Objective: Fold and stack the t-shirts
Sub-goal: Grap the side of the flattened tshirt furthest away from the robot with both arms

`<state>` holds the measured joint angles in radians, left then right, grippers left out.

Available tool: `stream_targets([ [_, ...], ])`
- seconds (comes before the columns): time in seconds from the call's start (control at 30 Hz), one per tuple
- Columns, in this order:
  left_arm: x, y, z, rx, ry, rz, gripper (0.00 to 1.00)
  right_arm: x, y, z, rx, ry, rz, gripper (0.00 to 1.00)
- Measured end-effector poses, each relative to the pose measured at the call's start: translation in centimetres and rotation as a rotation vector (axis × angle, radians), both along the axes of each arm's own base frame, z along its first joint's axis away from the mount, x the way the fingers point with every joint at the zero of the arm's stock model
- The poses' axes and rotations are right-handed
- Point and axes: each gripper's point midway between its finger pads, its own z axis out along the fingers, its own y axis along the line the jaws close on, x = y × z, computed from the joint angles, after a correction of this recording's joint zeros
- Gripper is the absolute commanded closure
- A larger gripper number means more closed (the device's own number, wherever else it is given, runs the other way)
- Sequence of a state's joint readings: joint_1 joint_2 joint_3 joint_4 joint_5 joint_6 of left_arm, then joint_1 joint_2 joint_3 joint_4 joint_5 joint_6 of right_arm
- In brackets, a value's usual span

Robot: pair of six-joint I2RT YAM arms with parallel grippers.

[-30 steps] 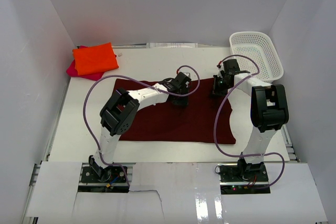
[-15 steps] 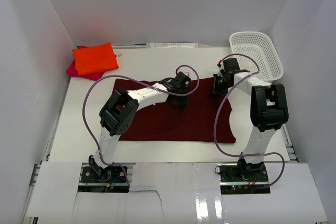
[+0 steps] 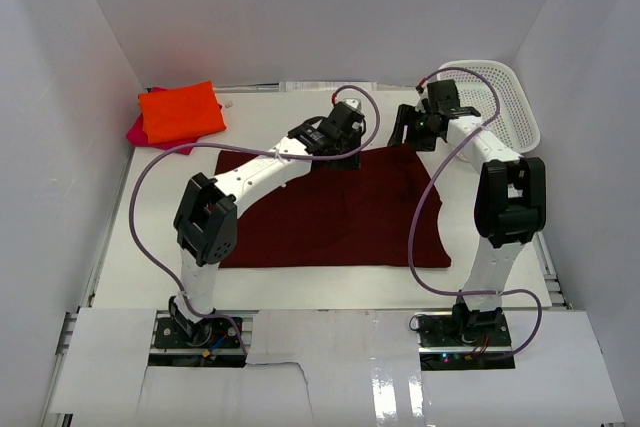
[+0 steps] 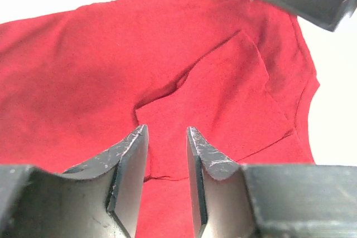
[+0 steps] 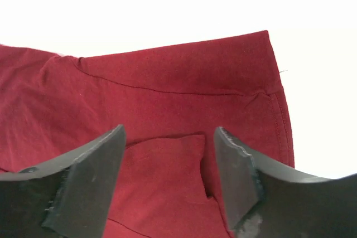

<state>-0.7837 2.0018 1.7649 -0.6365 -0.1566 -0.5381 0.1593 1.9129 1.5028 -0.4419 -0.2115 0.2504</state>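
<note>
White table (image 3: 300, 117) holds the maroon shirt (image 3: 330, 217) flat, long axis left-right; left gripper (image 4: 167, 131) and right gripper (image 5: 169, 131) hang over it, parted and empty.

Stretches left arm (image 3: 205, 227) far forward and to the right, elbow raised, forearm long and low toward the middle. Points left tool (image 4: 166, 137) down, fingers (image 4: 129, 165) a narrow gap apart, grips nothing. Stands right arm (image 3: 510, 202) tall over its base, forearm angled forward and left. Points right tool (image 5: 170, 135) down, fingers (image 5: 92, 176) spread wide, grips nothing. Holds both tools at the far side, near each other, not touching, right one slightly farther out.
</note>
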Motion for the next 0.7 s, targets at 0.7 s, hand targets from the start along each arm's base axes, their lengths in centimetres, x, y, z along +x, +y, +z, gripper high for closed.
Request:
stream_targets([
  [0.7, 10.7, 6.0, -8.0, 0.236, -0.118, 0.076, 0.55, 7.3, 0.1, -5.2, -0.059, 0.004, 0.017, 0.24],
])
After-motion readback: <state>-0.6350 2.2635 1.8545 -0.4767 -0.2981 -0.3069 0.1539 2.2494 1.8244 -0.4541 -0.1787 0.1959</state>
